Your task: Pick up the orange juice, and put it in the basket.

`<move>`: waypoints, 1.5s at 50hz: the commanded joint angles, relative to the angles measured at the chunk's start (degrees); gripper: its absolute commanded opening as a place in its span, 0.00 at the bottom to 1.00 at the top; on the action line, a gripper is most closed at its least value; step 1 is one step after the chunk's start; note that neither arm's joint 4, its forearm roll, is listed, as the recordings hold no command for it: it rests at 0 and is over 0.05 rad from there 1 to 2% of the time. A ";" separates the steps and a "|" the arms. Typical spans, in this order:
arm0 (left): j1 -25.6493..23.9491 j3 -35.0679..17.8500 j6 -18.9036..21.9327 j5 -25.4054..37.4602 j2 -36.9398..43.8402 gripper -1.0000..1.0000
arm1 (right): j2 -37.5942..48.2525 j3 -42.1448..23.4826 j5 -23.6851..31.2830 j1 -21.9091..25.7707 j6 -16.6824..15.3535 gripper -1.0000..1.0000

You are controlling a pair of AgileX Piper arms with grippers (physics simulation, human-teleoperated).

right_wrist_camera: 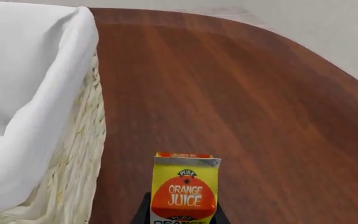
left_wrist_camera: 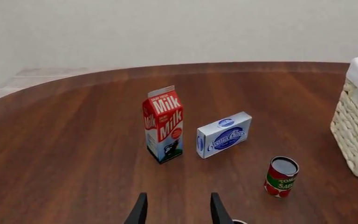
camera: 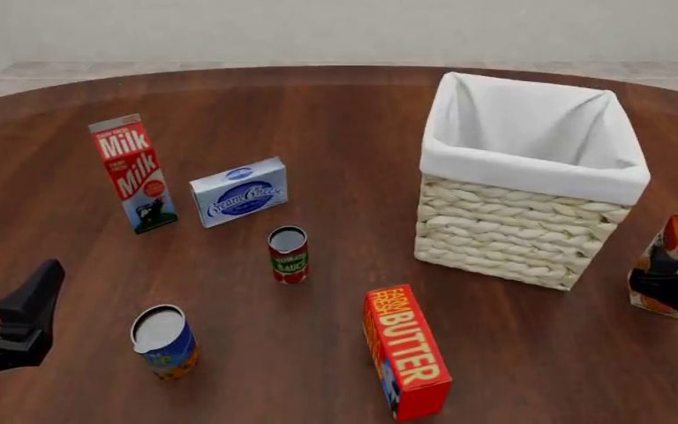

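- Milk carton (camera: 133, 174): red and white, upright at the far left of the worktop (camera: 315, 115).
- Cream cheese box (camera: 239, 191): blue and white, just right of the milk carton, apart from it.
- Tomato sauce can (camera: 289, 254): upright, nearer than the box.
- Blue can (camera: 163, 341): upright, near left, closed top.
- Butter box (camera: 408, 352): red-orange, near centre.
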 commanded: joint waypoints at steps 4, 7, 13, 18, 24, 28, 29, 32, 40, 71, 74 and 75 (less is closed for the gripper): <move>-0.12 0.00 0.06 -0.03 0.12 1.00 | -3.78 0.56 1.42 -0.63 1.07 0.00; -0.09 0.00 0.04 -0.06 0.11 1.00 | -7.85 0.67 4.54 -0.45 1.22 0.00; -0.36 0.00 0.04 0.70 -0.66 1.00 | -13.48 0.15 9.66 0.49 1.35 0.00; -0.27 0.00 -0.05 1.09 -1.11 1.00 | -17.60 -0.96 14.06 1.38 1.51 0.00; -0.25 -0.02 -0.20 1.45 -1.63 1.00 | -25.09 -3.07 22.09 2.99 1.61 0.00; -0.34 -0.02 -0.25 1.73 -1.97 1.00 | -27.12 -4.75 25.35 3.74 0.99 0.00; -0.29 -0.01 -0.29 1.63 -1.78 1.00 | -27.55 -5.19 26.05 3.95 1.23 0.00; -0.28 0.00 -0.38 1.62 -1.83 1.00 | -29.57 -6.70 29.18 4.23 0.33 0.00; 0.08 -0.01 -0.36 1.84 -2.04 1.00 | -35.40 -11.65 38.89 4.93 -0.10 0.00; 0.13 -0.04 -0.83 2.58 -3.40 1.00 | -45.69 -29.43 59.77 6.58 -2.97 0.00; 0.12 -0.03 -0.79 2.22 -2.98 1.00 | -45.78 -30.46 60.33 7.01 -3.09 0.00; 0.12 -0.02 -0.77 2.27 -3.02 1.00 | -45.89 -31.19 61.04 7.12 -2.97 0.00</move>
